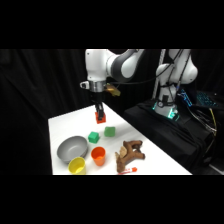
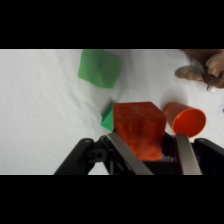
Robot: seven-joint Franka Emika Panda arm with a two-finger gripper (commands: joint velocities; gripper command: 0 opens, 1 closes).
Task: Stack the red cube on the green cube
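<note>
Red cube (image 2: 140,129) between end effector (image 2: 150,150) fingers

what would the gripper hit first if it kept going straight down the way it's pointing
Probably the green cube. The gripper holds the red cube and points down at the table; in the wrist view the green cube peeks out just beneath the red cube's edge. It looks off-centre, so it might meet bare table instead.

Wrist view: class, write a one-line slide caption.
Gripper holds the red cube above the green cube, orange cup alongside.
</note>
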